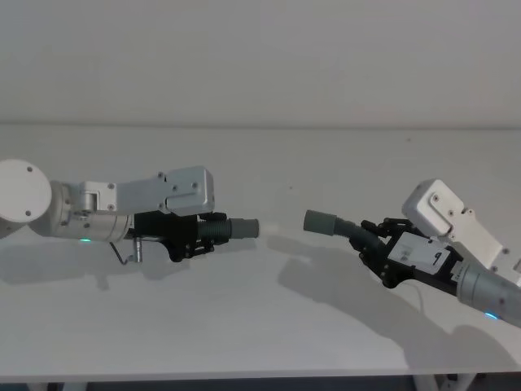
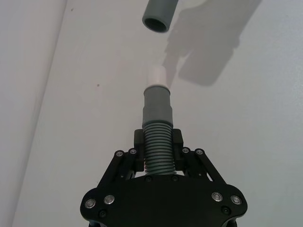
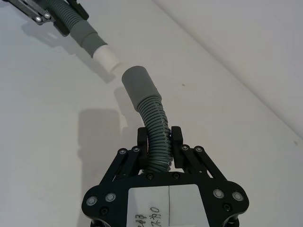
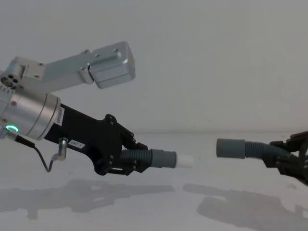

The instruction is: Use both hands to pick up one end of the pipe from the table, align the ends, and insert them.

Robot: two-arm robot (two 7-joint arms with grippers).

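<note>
- The left gripper (image 1: 198, 242) is pinched onto the ribbed part of one hose piece (image 2: 158, 151), holding it up off the table (image 1: 260, 326) over the left half, about midway between the near and far edges.
- That piece ends in a smooth grey cuff (image 4: 163, 158) with a short white plug (image 4: 187, 160) sticking out of it, pointing across toward the table's right side.
- The right gripper (image 1: 383, 243) is pinched onto the ribbed part of the second hose piece (image 3: 157, 137), also in the air, over the right half of the table.
- Its hose bends on the way out of the fingers, so its open grey cuff (image 1: 320, 221) points back toward the left one.
- The two ends face each other with a clear gap between them; they are not touching.
- In the chest view the plug and the open cuff sit at roughly the same height; from the left wrist view the open cuff (image 2: 158, 18) looks nearly in line with the plug (image 2: 157, 76).
- My reading: both pieces are picked up and lining up is under way; the insertion is not yet done.
- The next move calls for trimming any leftover angle at the bent right piece, then bringing the two ends straight together so the white plug slides into the open cuff.
- The soft hose may flex under the push, so a slow, straight approach seems wise.
</note>
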